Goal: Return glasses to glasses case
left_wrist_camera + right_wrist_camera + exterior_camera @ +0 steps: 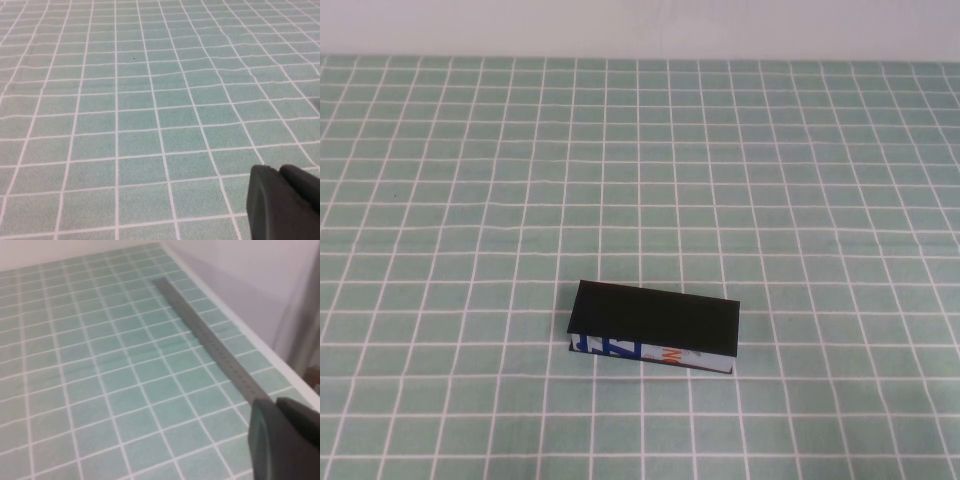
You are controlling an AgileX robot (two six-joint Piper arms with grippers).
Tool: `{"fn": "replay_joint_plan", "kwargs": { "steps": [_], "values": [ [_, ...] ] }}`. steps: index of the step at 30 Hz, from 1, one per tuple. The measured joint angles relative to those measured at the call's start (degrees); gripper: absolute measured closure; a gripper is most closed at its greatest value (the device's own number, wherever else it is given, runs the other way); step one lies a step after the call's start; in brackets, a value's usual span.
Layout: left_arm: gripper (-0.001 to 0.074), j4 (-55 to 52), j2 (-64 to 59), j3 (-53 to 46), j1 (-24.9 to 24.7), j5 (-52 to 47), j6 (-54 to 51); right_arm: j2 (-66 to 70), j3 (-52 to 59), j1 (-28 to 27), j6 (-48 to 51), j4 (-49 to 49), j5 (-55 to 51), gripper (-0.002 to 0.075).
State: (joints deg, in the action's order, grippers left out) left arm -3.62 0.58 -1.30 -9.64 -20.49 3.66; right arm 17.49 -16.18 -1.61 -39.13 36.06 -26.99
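The left gripper [280,200] hangs over bare green checked cloth [470,200]; its claw is shut and empty. The glasses case [655,318] lies lid down near the front middle of the table. The right gripper [285,440], pinched shut and empty, hovers beside a grey ruler [205,335] at the table's edge.

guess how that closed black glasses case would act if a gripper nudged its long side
The glasses case looks boxy and rigid, lying flat and low on the checked cloth, so it would probably slide rather than tip or roll. A push near one end would likely swivel it.
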Motion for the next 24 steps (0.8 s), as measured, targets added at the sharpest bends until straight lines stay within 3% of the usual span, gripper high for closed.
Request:
{"fn": "replay_joint_plan", "kwargs": {
  "steps": [7, 13, 20, 24],
  "values": [
    [0.0737, 0.0, 0.0, 0.0, 0.0, 0.0, 0.0, -0.11, 0.0, -1.45, 0.0, -0.33, 0.35, 0.0737],
    [0.0737, 0.0, 0.0, 0.0, 0.0, 0.0, 0.0, -3.25, 0.4, -1.49, 1.69, -12.58, 3.99, 0.0737],
    [0.0737, 0.0, 0.0, 0.0, 0.0, 0.0, 0.0, -8.36, 4.3, -1.49, 32.62, -34.29, 10.05, 0.0737],
    [0.0737, 0.0, 0.0, 0.0, 0.0, 0.0, 0.0, -12.21, 10.87, -1.49, 43.24, -39.77, 16.89, 0.0737]
  ]
}}
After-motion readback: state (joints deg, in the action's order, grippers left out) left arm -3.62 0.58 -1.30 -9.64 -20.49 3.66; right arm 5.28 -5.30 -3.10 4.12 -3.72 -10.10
